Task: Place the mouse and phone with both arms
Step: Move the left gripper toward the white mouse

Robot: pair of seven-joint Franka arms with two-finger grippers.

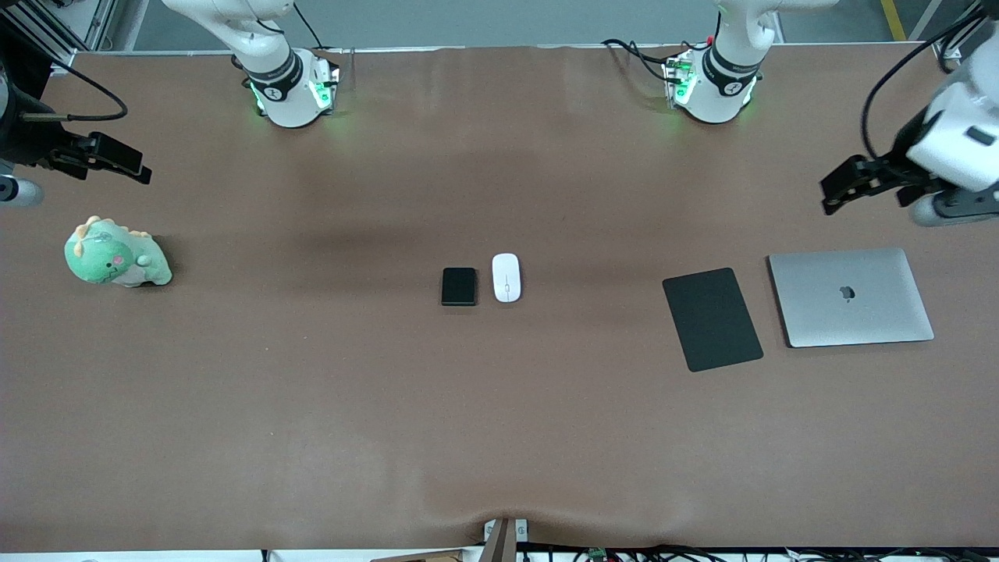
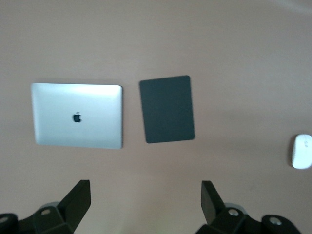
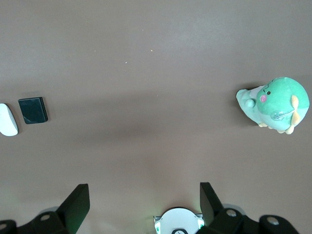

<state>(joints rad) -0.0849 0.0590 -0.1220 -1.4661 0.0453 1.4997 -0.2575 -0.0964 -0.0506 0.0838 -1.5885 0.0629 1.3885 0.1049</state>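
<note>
The white oval mouse (image 1: pixel 506 277) and the small black phone (image 1: pixel 458 286) lie side by side at the middle of the brown table, the phone toward the right arm's end. Both also show in the right wrist view, phone (image 3: pixel 33 110) and mouse (image 3: pixel 8 120); the mouse (image 2: pixel 302 151) sits at the edge of the left wrist view. My left gripper (image 1: pixel 839 187) (image 2: pixel 145 187) hangs open and empty over the left arm's end of the table. My right gripper (image 1: pixel 125 164) (image 3: pixel 144 191) hangs open and empty over the right arm's end.
A flat black mouse pad (image 1: pixel 712 318) (image 2: pixel 166 108) and a closed silver laptop (image 1: pixel 851 297) (image 2: pixel 77 115) lie toward the left arm's end. A green plush dinosaur (image 1: pixel 117 256) (image 3: pixel 275 105) sits toward the right arm's end.
</note>
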